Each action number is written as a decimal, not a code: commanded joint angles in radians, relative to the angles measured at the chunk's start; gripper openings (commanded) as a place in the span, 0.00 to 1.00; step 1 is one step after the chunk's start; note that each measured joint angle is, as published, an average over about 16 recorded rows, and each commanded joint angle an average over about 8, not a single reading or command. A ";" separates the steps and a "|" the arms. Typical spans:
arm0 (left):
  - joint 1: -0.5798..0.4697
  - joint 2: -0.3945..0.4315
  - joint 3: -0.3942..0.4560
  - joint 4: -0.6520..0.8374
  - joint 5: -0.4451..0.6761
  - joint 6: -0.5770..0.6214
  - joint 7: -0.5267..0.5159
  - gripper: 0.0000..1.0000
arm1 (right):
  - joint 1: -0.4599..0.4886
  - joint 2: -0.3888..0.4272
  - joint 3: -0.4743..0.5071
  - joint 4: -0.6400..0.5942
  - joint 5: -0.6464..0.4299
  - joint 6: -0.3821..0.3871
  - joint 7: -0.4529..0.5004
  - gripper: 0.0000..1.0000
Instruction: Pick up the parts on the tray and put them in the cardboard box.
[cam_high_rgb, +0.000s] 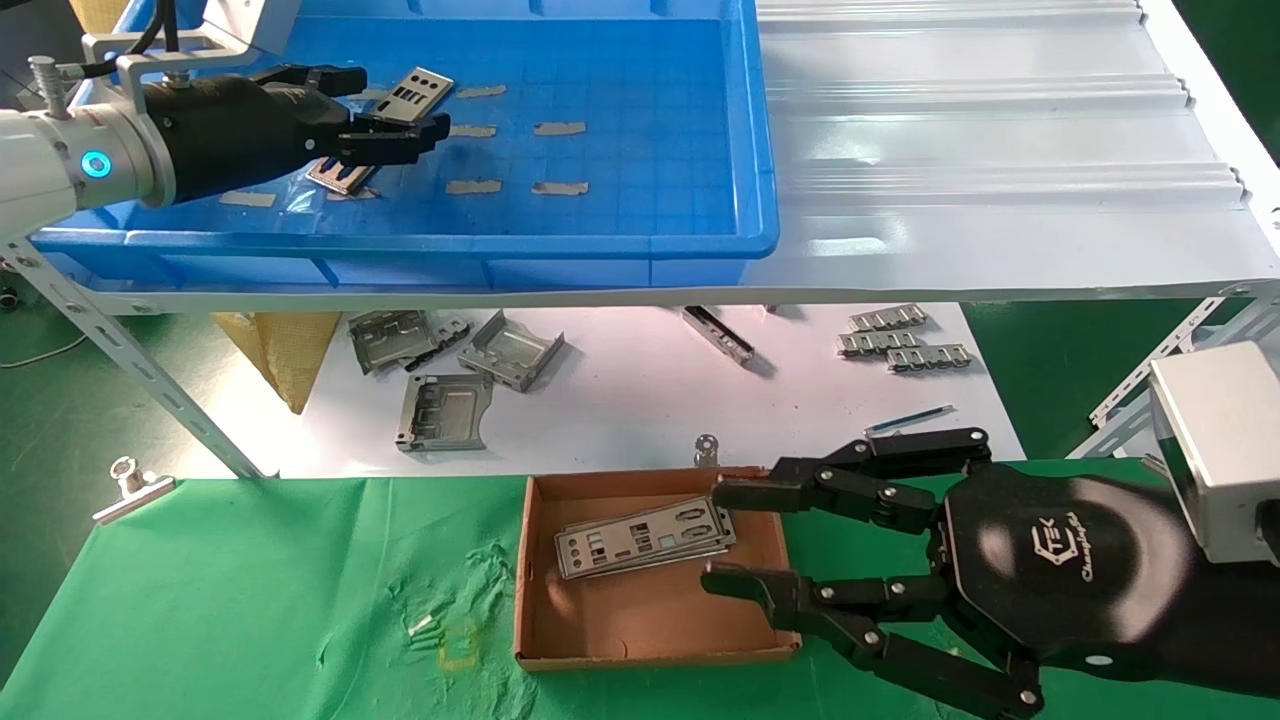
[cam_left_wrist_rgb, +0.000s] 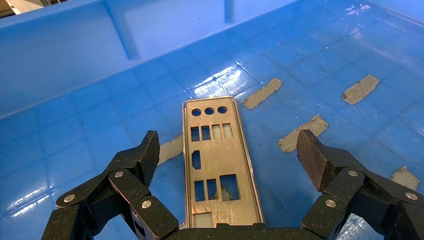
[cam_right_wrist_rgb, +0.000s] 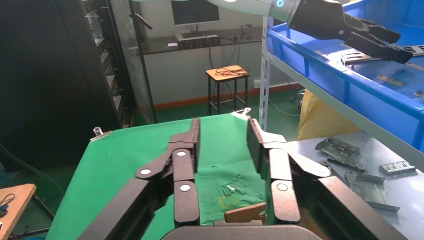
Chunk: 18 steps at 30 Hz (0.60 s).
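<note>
Left wrist view shows one metal plate (cam_left_wrist_rgb: 216, 162) lying flat on the grid floor of the blue tray (cam_left_wrist_rgb: 70, 75), lengthwise between the two fingers of the left end effector (cam_left_wrist_rgb: 230, 160), which stand spread apart on either side of it without touching it. In the head view that plate (cam_high_rgb: 412, 95) lies near the tray's left part, and it shows partly under the same end effector (cam_high_rgb: 395, 115), close to the tape strips (cam_high_rgb: 558, 128).

A good grasp, as I judge it, means lowering until the pads bracket the plate's long edges, then closing squarely so the thin sheet does not slide or tip; the flat metal on smooth plastic looks slippery. Lifting straight up should clear the tray wall.

Below, the cardboard box (cam_high_rgb: 600, 640) sits on the green cloth (cam_high_rgb: 250, 600) and already holds plates (cam_high_rgb: 645, 537). The right end effector (cam_high_rgb: 735, 540) hangs at the box's right side, its fingers apart and empty. Bent brackets (cam_high_rgb: 445, 410) lie on the white surface (cam_high_rgb: 620, 400) behind.
</note>
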 joint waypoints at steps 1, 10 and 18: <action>-0.004 0.003 0.003 0.007 0.004 -0.001 -0.004 0.03 | 0.000 0.000 0.000 0.000 0.000 0.000 0.000 1.00; -0.010 0.007 0.011 0.008 0.016 0.000 0.010 0.00 | 0.000 0.000 0.000 0.000 0.000 0.000 0.000 1.00; -0.017 0.013 0.014 0.013 0.021 -0.001 0.013 0.00 | 0.000 0.000 0.000 0.000 0.000 0.000 0.000 1.00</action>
